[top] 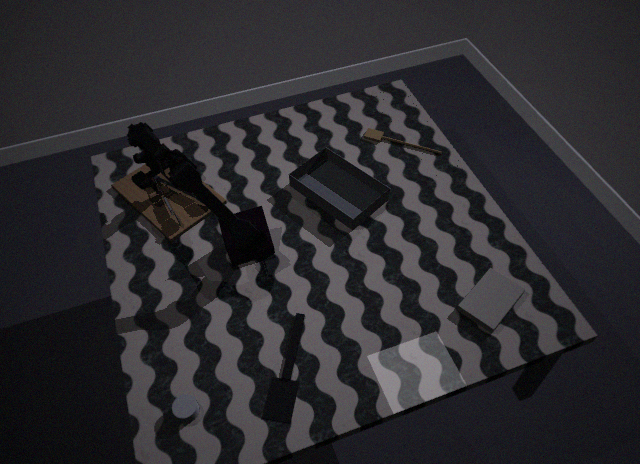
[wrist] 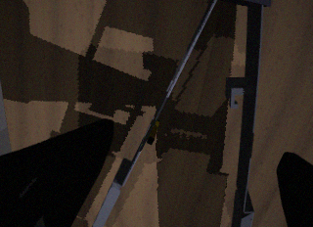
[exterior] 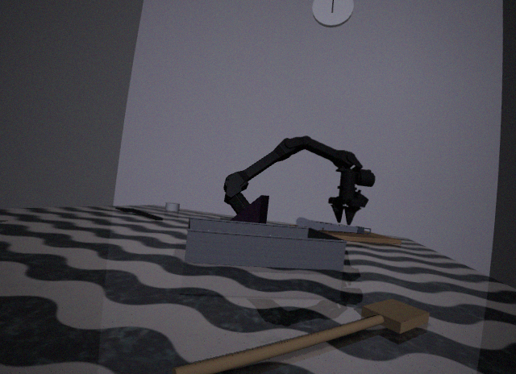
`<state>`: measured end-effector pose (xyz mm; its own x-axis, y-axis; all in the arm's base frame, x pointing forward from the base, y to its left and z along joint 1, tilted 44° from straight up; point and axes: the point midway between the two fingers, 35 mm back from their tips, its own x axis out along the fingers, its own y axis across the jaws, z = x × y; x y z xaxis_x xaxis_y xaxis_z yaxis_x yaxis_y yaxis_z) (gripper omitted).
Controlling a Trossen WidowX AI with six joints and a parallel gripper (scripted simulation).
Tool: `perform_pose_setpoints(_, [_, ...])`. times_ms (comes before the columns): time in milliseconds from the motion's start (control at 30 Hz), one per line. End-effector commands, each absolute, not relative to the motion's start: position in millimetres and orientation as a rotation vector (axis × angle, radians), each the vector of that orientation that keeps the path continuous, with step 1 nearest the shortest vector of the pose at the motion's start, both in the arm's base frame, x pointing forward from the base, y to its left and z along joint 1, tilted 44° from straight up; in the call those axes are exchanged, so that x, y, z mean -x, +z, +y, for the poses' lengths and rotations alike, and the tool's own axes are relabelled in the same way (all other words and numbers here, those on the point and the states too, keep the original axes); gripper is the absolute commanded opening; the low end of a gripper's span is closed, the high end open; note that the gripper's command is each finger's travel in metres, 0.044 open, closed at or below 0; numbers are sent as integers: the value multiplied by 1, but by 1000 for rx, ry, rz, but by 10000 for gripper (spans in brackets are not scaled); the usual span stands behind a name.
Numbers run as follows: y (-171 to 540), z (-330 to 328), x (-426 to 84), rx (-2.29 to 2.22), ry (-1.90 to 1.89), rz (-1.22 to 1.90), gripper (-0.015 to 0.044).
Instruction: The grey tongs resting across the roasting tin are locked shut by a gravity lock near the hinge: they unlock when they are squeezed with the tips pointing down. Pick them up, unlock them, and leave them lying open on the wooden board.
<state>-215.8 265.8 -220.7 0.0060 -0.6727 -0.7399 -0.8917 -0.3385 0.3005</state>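
- Hand (top: pixel 160 177) (exterior: pixel 343 222) (wrist: pixel 198 145) released, its two fingers spread with nothing gripped between them; it hangs over the wooden board (top: pixel 129 190) (exterior: pixel 375 238) (wrist: pixel 289 90), fingertips pointing down and just above the tongs.
- Grey tongs (top: pixel 166 203) (exterior: pixel 333 226) (wrist: pixel 249 100) lie on the board, below the hand, and stand open: their two legs spread apart in a narrow V.
- Their long axis runs nearly flat along the board. In the top view the hinge end is toward the upper left, under the hand, and the legs fan out toward the lower right; in the wrist view the hinge is at the top and the legs diverge downward.
- One leg crosses the wrist view on a slant, while the other runs almost straight down it. Both pass between the spread fingers as seen from above.
- The arm (top: pixel 209 195) (exterior: pixel 266 164) rises from its dark purple mount (top: pixel 258 216) (exterior: pixel 260 209) near the board, arches over, and bends down at the wrist, so the hand is close to upright.
- The roasting tin (top: pixel 320 203) (exterior: pixel 266 249) sits apart from the board on the wavy-striped table (top: pixel 320 273) (exterior: pixel 145 320), with no tongs across it.
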Motion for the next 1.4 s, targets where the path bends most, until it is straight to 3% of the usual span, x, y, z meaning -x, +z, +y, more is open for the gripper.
perform_pose_setpoints(0, [-221,266,216,2030,1243,1630,440])
perform_pose_setpoints(200, [-225,282,193,2007,1263,1614,440])
perform_pose_setpoints(500, [-237,334,79,1946,1294,1538,440])
perform_pose_setpoints(1367, [-192,361,76,1922,1280,1559,440])
